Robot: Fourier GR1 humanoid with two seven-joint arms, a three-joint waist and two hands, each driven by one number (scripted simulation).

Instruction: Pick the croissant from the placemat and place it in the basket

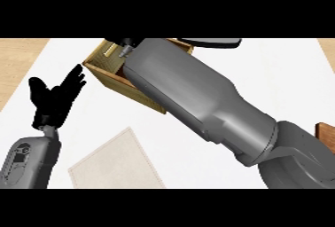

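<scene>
Wooden and slatted, the basket [114, 73] sits toward twelve o'clock on the white worktop [262, 75], turned so one corner points down toward six. The right forearm [196, 97] sweeps in from about four o'clock and lies across the basket's right half, hiding most of its opening; the right robot hand [124, 46] shows only as a small dark and grey tip over the basket's upper rim, and whether its fingers are apart or together cannot be told. The croissant cannot be seen anywhere; if it is at the basket, the arm covers it. The beige placemat [116, 162] lies at about seven o'clock, bare, with its lower part running out of view. The left robot hand [57, 95] rests at nine o'clock, fingers straight and spread, pointing up, just beside the basket's left corner but apart from it. Open white worktop stretches between the placemat and the basket and across the three o'clock side. Tan wood borders the worktop at ten o'clock, and a brown wooden edge [326, 135] shows at three o'clock.
</scene>
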